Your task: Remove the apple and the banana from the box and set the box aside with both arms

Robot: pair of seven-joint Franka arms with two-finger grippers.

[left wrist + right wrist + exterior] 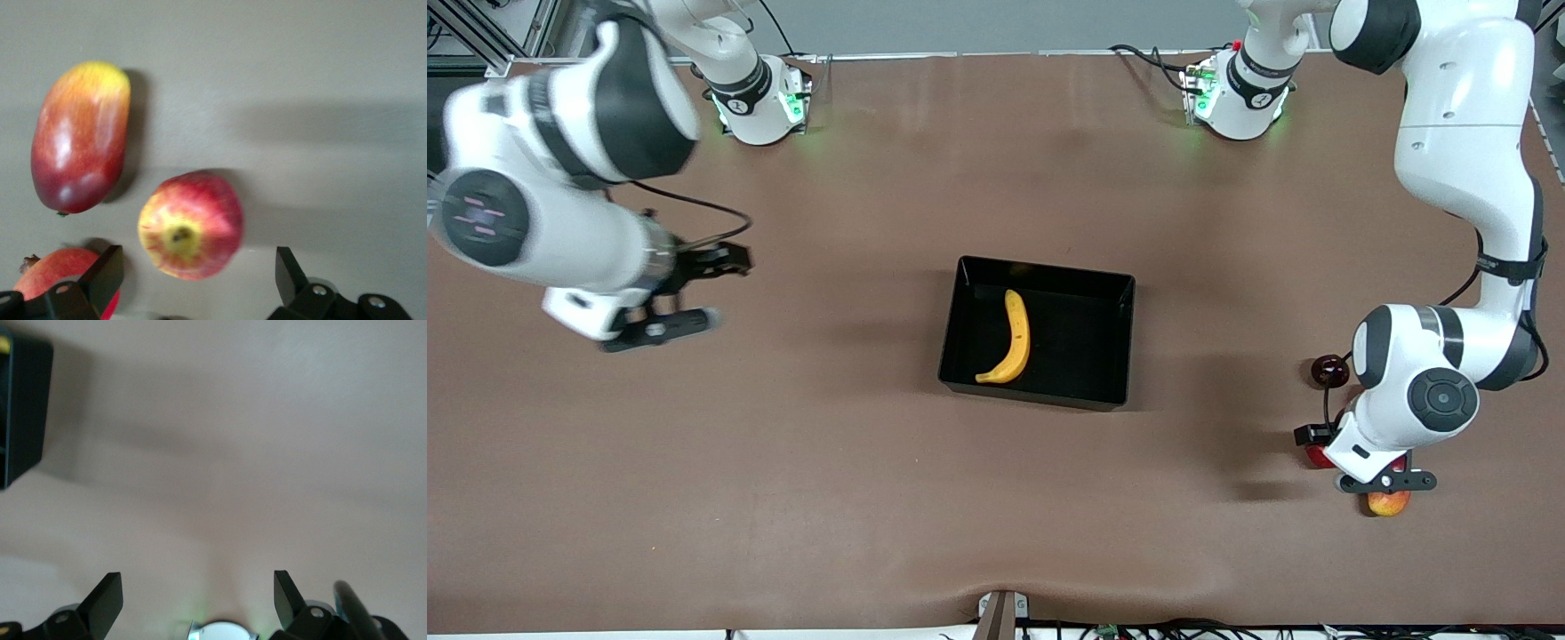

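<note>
Apple (pixel 191 225) lying on the tabletop (pixel 783 462) at the left arm's end, right under the left claw (pixel 200 280). Left claw spread wide, released, both fingers (pixel 105 273) clear of the fruit, one on each side of it. Seen only from the left wrist view: apple whole, red with a yellowish patch round the stem pit, mango (pixel 79 137) just beside it, apart, and a further red fruit (pixel 57 270) partly hidden by one finger. From the front view, left claw (pixel 1369 471) and wrist covering most of this cluster; only a sliver of the mango (pixel 1389 503) peeking out below the claw, plus a small dark maroon fruit (pixel 1329 369) farther from the camera.

Right claw (pixel 685 298) up in the air over bare tabletop at the right arm's end, fingers (pixel 103 600) parted, gripping nothing. Right wrist view giving mostly plain surface, with one corner of the box (pixel 20 413) and a bit of a white arm base.

Box (pixel 1112 342) at the middle of the tabletop, banana (pixel 1009 338) lying inside it, toward the wall on the right arm's side, the rest of the floor bare. Wide open tabletop between box and each claw, and between box and the near edge.
</note>
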